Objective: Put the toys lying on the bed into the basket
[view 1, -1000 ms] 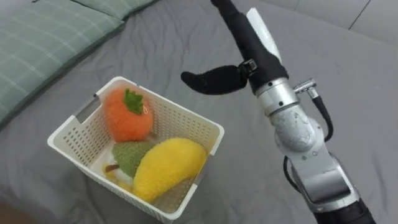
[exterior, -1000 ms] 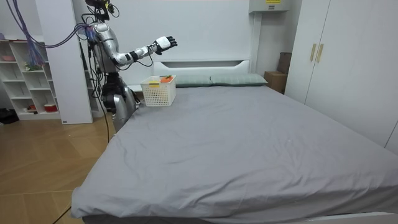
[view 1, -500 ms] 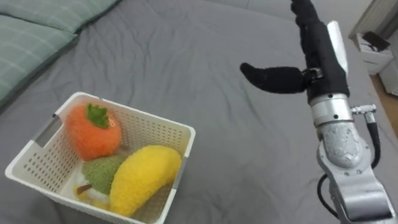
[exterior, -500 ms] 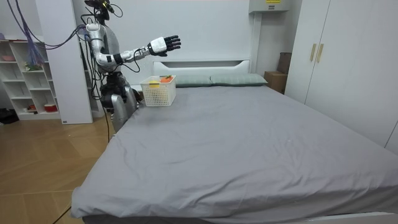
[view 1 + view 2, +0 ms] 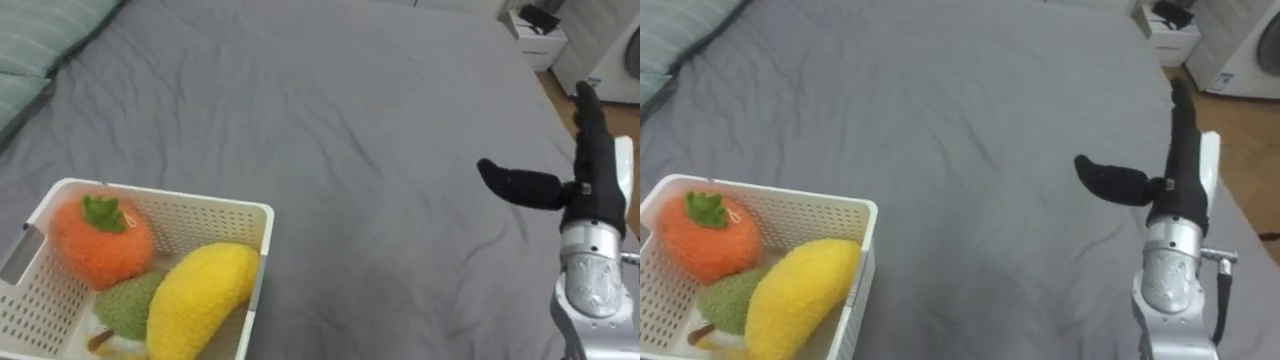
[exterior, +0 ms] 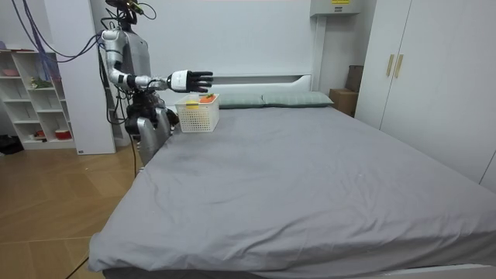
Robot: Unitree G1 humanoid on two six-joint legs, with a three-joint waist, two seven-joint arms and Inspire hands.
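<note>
While the white basket point(image 5: 170, 193) is resting on the grey bed point(image 5: 330, 120) at 8 o'clock, the right hand point(image 5: 595, 190) is hovering at 3 o'clock
Orange toy point(image 5: 98, 240), green toy point(image 5: 128, 305) and yellow toy point(image 5: 200, 300) are lying together in the basket; the hand's fingers are stretching straight, grasping nothing

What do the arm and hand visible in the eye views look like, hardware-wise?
The right hand has black fingers and a black thumb, with a white plate on its back. Behind it are a silver metal wrist and a forearm built of rounded segments. A small metal fitting sticks out at the wrist, and a thin black cable runs down from it.
</note>
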